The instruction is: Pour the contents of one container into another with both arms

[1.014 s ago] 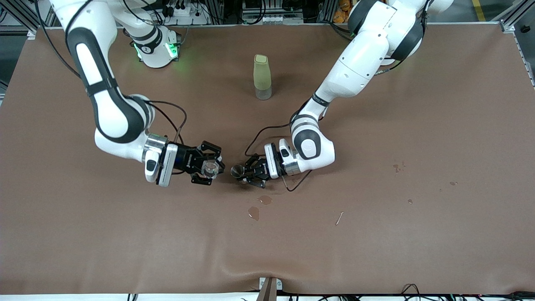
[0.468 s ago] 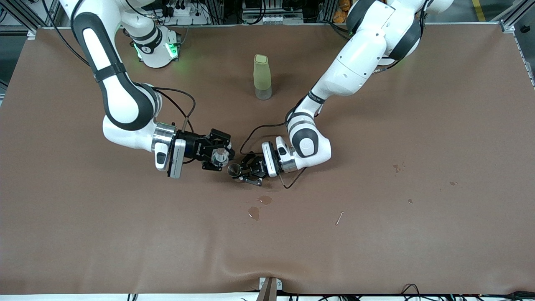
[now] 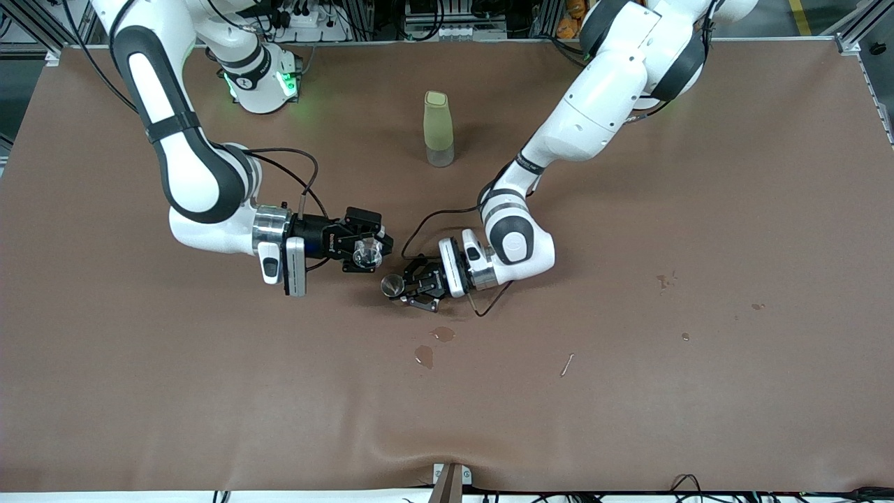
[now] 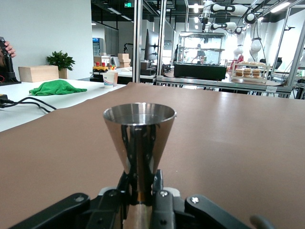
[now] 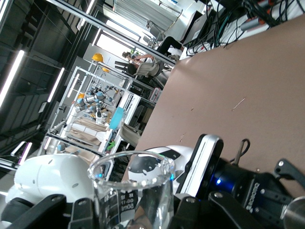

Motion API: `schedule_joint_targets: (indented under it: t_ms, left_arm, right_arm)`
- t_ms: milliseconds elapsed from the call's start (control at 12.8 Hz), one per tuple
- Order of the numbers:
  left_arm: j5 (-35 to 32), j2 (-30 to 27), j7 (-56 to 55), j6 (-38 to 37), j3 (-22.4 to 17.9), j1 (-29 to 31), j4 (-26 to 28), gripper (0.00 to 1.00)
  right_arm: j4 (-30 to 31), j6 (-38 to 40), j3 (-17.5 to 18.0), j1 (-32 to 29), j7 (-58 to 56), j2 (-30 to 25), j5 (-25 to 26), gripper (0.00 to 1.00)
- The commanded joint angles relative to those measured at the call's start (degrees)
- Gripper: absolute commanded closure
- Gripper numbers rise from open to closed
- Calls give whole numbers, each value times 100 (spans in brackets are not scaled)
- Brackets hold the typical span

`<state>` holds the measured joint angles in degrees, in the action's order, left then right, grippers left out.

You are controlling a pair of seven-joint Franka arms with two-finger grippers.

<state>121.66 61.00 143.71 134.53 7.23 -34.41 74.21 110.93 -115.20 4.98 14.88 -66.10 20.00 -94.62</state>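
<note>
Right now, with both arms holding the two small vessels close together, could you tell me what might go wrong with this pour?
The jigger has a narrow rim and the glass cup sits beside it, not over it, so liquid could miss.

The left gripper pinches the jigger only at its thin waist; a bump from the right gripper might tip it.

Wet spots on the table suggest earlier spills.

The right gripper point(image 3: 368, 253) holds the glass cup point(image 3: 366, 253) over the table point(image 3: 698, 209), just beside the jigger point(image 3: 392, 285) held in the left gripper point(image 3: 404, 288). The bottle point(image 3: 438, 129) stands farther from the camera than both grippers, toward the arms' bases.
</note>
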Motion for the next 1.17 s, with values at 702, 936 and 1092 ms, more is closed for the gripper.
schedule_joint_targets:
  t_ms: [702, 936, 1092]
  left_arm:
    - [174, -54, 491, -76, -55, -57, -64, 100]
    - [182, -54, 491, -58, -46, -66, -73, 100]
    - [252, -36, 491, -49, -46, -74, -99, 100]
  right_arm:
    - [333, 200, 64, -117, 827, -128, -224, 100]
    - [324, 191, 64, -117, 1196, -128, -224, 100]
    - [324, 200, 64, -108, 1301, -110, -363, 100]
